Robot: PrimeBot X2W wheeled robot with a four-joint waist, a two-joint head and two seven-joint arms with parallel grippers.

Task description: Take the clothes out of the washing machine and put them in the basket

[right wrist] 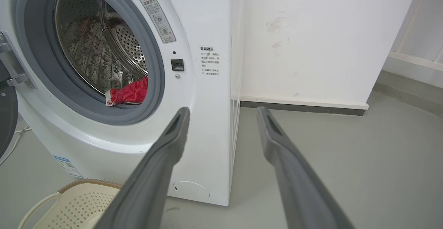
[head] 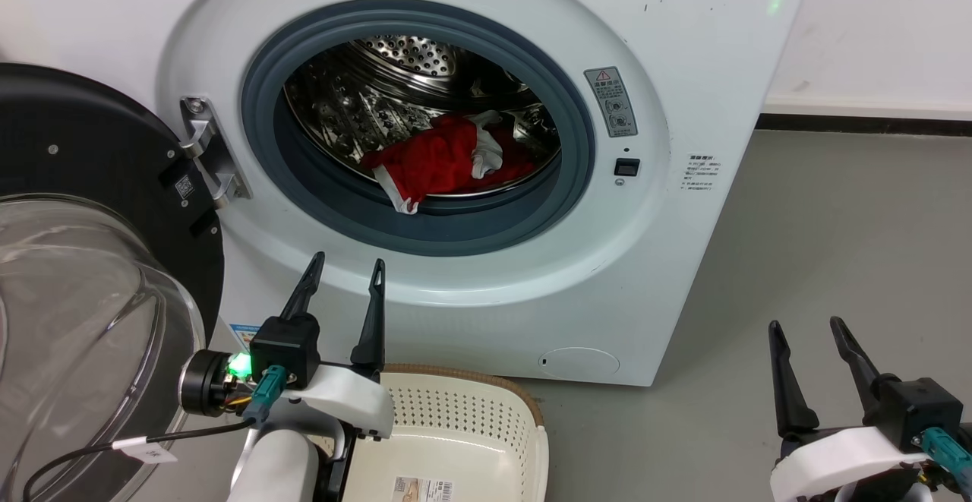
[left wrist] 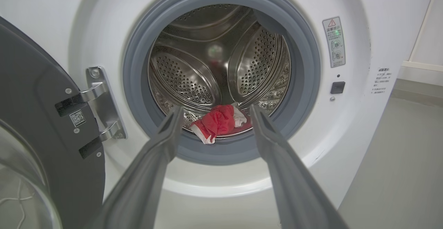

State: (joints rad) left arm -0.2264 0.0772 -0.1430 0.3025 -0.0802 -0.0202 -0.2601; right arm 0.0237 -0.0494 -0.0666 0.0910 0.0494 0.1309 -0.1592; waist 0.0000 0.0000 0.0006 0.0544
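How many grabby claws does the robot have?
2. The left gripper is in front of the washing machine, above the basket; the right gripper is over the grey floor, right of the machine.

Left gripper (head: 346,265) and right gripper (head: 805,327) are held open.
They are seen at lower left and lower right, fingers pointed upward.

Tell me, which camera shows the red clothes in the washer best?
The head view: the clothes appear largest, red with white trim, inside the drum. The left wrist view shows them smaller; the right wrist view, a partly hidden sideways glimpse.
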